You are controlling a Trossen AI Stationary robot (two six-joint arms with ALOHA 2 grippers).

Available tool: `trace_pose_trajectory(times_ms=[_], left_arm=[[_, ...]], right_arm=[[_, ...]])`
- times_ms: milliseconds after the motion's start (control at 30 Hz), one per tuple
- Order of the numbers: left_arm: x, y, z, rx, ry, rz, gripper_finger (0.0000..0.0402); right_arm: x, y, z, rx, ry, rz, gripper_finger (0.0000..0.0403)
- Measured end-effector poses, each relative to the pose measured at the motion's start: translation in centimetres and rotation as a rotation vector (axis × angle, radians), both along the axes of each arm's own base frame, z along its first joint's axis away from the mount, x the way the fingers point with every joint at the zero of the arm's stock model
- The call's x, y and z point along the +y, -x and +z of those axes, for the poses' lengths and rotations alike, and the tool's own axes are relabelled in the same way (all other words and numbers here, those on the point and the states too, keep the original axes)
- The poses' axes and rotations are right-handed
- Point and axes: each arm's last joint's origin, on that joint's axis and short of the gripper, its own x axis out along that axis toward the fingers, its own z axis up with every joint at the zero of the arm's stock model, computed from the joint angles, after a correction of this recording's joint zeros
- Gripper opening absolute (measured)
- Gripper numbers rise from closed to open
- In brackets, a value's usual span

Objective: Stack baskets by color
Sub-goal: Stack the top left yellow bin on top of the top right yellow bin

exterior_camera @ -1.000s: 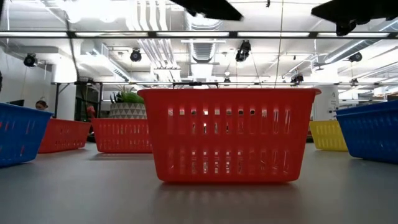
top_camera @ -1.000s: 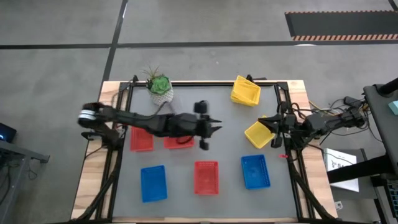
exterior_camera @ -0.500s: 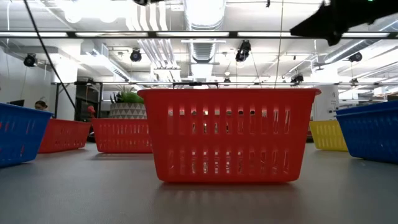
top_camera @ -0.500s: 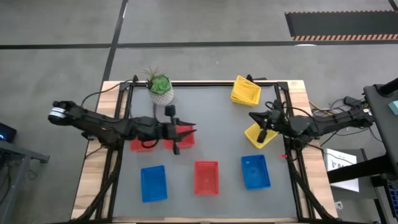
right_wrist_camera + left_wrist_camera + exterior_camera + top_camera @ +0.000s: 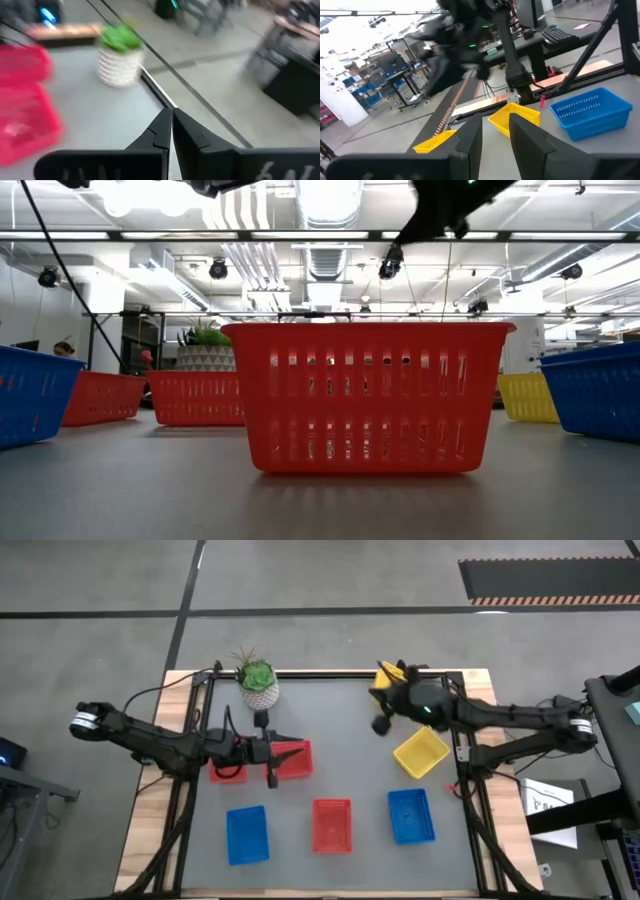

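Note:
Two red baskets [image 5: 228, 764] [image 5: 296, 760] sit side by side at the table's left. Along the near edge stand a blue basket [image 5: 247, 835], a red basket [image 5: 332, 825] and another blue basket [image 5: 410, 816]. One yellow basket [image 5: 420, 752] lies at the right. Another yellow basket [image 5: 386, 670] at the far edge is mostly hidden by my right arm. My left gripper [image 5: 283, 752] hovers open over the red pair, nothing between its fingers [image 5: 470, 137]. My right gripper [image 5: 374, 692] is shut and empty, raised beside the far yellow basket.
A green plant in a white pot [image 5: 258, 681] stands at the far left; the right wrist view shows the plant [image 5: 119, 56] ahead of the shut fingers. A black frame [image 5: 330, 673] rims the grey mat. Bare mat lies in the middle of the table.
My left gripper has drawn back from the table's middle toward the left edge and now hangs over the red baskets. My right gripper has risen and swung from the right-hand yellow basket toward the far edge, staying shut. No basket has moved.

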Motion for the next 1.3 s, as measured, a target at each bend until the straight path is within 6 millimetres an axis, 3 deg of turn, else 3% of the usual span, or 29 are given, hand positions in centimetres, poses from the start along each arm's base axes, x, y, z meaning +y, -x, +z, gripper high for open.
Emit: trace_pose_trajectory(times_ms=[133,400,567,800,1100,1300], left_arm=[[-0.1,0.1,-0.6,-0.009,0.006,-0.004,0.0081],[-0.1,0.2,-0.6,-0.026,0.042,-0.007,0.0081],[-0.2,0.2,-1.0,0.001,0.053,-0.011,0.0081],[-0.9,0.5,-0.8,-0.002,0.053,-0.042,0.0081],[-0.9,1.0,-0.4,-0.023,0.057,-0.047,0.0081],[-0.9,0.9,-0.4,-0.02,0.057,-0.047,0.0081]], right_arm=[[-4.0,-1.6,1.0,0.122,-0.027,-0.086,0.0009],[-12.1,-2.9,-0.4,0.371,-0.184,-0.14,0.0009],[-15.3,-2.9,-1.6,0.328,-0.353,-0.045,0.0009],[-17.7,-2.1,-3.0,0.313,-0.429,-0.061,0.0009],[-18.4,-1.9,-4.8,0.383,-0.475,-0.082,0.0009],[-19.0,-2.0,-7.2,0.451,-0.498,-0.141,0.0009]])
